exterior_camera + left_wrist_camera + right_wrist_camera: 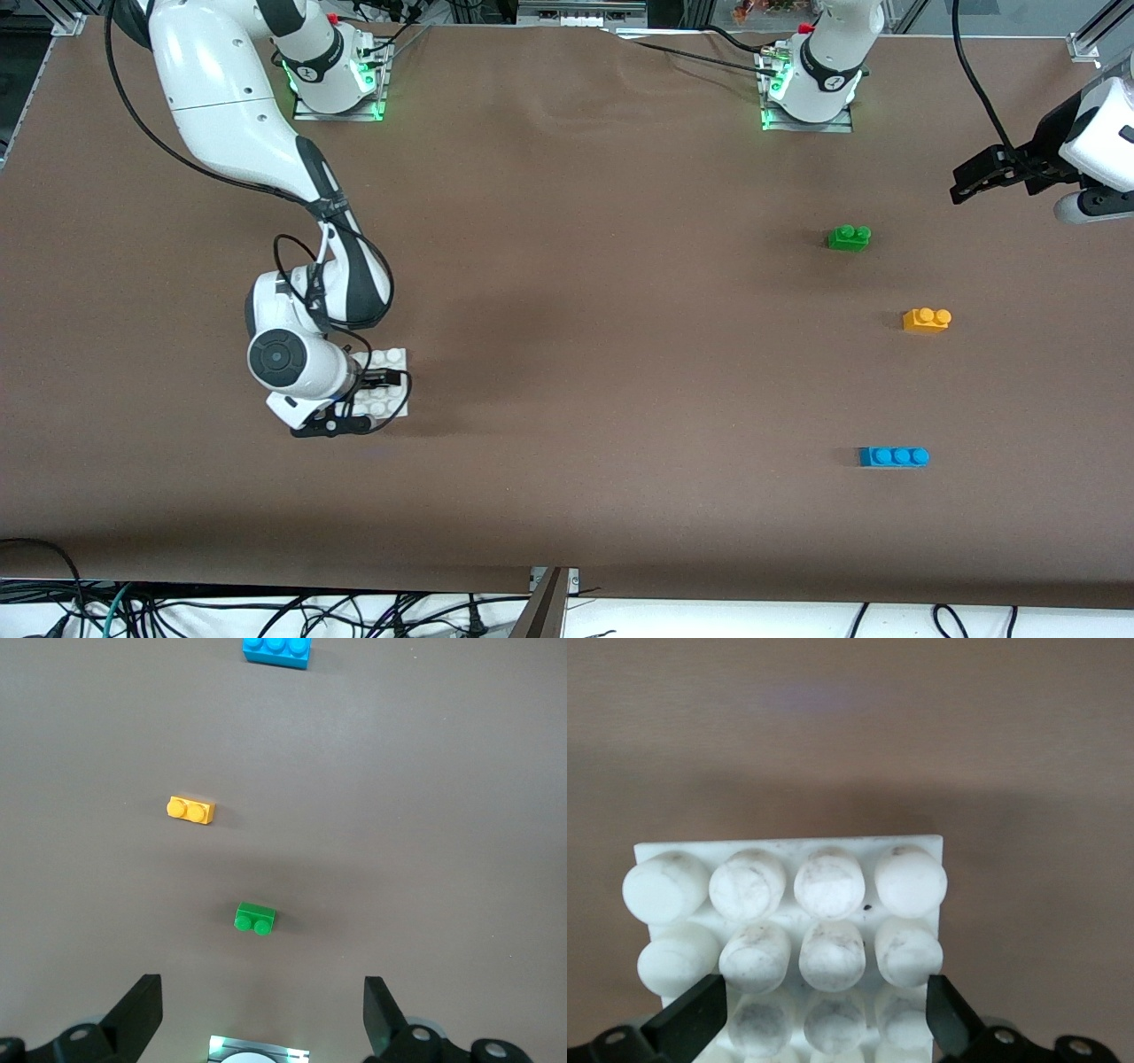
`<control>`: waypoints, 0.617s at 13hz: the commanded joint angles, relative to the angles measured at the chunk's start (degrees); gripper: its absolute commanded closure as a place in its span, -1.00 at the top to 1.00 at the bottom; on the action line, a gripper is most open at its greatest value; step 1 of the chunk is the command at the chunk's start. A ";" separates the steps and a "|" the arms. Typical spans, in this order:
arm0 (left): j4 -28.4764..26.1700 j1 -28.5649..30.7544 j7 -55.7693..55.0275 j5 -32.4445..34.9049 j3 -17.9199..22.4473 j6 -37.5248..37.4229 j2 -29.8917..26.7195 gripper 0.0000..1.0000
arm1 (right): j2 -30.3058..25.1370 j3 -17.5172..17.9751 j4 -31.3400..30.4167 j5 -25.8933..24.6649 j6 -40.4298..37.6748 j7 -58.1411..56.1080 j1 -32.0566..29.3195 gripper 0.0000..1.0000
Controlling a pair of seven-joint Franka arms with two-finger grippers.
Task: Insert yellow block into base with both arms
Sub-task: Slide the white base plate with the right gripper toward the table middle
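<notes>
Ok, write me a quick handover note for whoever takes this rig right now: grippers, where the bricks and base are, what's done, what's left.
Right gripper: low at the base, fingers open either side of the plate, not visibly closed on it.
Left gripper: open, empty, up in the air at the left arm's end of the table.
Yellow block: untouched on the table, between the green brick and the blue brick, which is nearest the front camera.
Done: right arm has reached the base.
Left: secure base, pick up yellow block, press it onto the studs.

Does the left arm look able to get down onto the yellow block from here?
Probably yes: the left gripper is open, and only the green brick lies short of the yellow block, apart from it.
</notes>
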 commanded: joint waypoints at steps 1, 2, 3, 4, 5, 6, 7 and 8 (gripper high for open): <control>0.61 0.48 1.40 -1.07 -0.20 0.03 0.07 1.00 | 2.55 1.54 -0.95 2.40 3.84 5.04 2.73 0.99; 0.61 0.48 1.40 -1.16 -0.20 0.03 0.07 1.00 | 3.16 1.54 -0.86 2.31 4.46 6.46 4.14 0.99; 0.61 0.48 1.40 -1.07 -0.20 0.03 0.07 1.00 | 3.51 1.54 -0.86 2.31 5.25 7.17 5.63 0.99; 0.61 0.48 1.40 -1.16 -0.20 0.03 0.07 1.00 | 3.69 1.54 -0.86 2.31 6.12 9.09 6.86 0.99; 0.61 0.48 1.40 -1.07 -0.20 0.03 0.07 1.00 | 3.69 1.54 -0.86 2.31 6.57 11.46 8.09 0.99; 0.61 0.48 1.40 -1.16 -0.20 0.03 0.07 1.00 | 3.95 1.54 -0.86 2.31 6.75 12.70 9.41 0.99; 0.61 0.48 1.40 -1.16 -0.20 0.03 0.07 1.00 | 3.96 1.54 -0.86 2.40 6.84 13.14 10.03 0.99; 0.61 0.48 1.40 -1.16 -0.20 0.03 0.07 1.00 | 3.96 1.63 -0.77 2.74 6.92 14.54 10.65 0.99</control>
